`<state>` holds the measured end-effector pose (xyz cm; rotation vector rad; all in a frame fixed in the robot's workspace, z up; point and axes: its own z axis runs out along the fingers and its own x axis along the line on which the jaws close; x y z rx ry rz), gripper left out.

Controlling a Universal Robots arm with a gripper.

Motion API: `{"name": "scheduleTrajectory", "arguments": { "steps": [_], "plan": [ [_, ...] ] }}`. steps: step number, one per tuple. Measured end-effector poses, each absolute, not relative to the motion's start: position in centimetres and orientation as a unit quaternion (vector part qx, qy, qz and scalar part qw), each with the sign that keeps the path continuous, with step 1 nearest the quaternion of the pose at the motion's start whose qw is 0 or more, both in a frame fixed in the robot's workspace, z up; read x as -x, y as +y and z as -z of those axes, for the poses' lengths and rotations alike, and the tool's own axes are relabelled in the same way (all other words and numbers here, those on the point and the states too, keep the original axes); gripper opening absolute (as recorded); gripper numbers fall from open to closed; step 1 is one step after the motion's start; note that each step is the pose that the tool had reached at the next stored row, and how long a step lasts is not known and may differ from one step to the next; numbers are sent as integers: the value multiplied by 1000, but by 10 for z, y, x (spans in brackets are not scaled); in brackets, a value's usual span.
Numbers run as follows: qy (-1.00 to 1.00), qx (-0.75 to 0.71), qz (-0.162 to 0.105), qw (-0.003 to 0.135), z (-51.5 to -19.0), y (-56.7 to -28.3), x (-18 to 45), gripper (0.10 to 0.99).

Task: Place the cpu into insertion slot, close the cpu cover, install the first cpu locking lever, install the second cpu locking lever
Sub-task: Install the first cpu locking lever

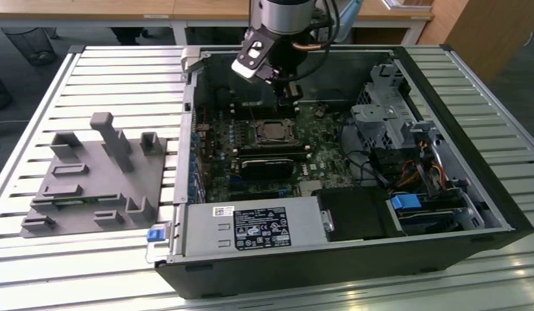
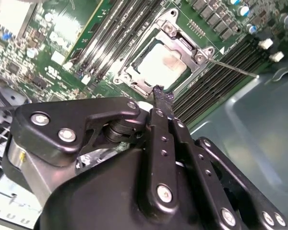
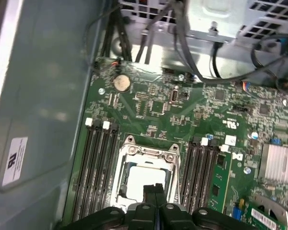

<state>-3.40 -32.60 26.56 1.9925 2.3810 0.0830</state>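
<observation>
One open computer case [image 1: 336, 265] lies on the slatted bench [image 1: 120, 71], toward the bench edge at the exterior view's right. One grey fixture [image 1: 94, 181] sits near the opposite edge, close beside the case. Inside the case, one green motherboard [image 3: 192, 110] carries one insertion slot [image 3: 121, 177] near the board's centre, flanked by two banks of memory slots [image 3: 98, 167], one bank on each side. One cpu [image 2: 164, 63] is seated flat in the slot, and its pale metal face shows through the window of the one cpu cover [image 3: 149, 152]. The cover lies down flat over the chip and frames it on all four sides. One thin silver lever [image 2: 235, 68] runs out from a corner of the cover and across the adjacent memory slots; it is not latched. One gripper [image 2: 161, 93] hangs inside the case directly above the slot, its tip over the cover's edge; contact with the cover cannot be determined. The two fingers [image 3: 149, 191] are pressed together with nothing between them. One coin cell [image 3: 121, 83] sits near the board edge beyond the slot. One power supply [image 1: 249, 230] occupies the near end of the case in the exterior view.
</observation>
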Motion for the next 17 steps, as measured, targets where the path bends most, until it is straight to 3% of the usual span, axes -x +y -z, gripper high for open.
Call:
{"name": "scheduleTrajectory", "arguments": {
  "steps": [17],
  "plan": [
    [818, -574, -28, 16, -266, -326, 34, 106]
  ]
}}
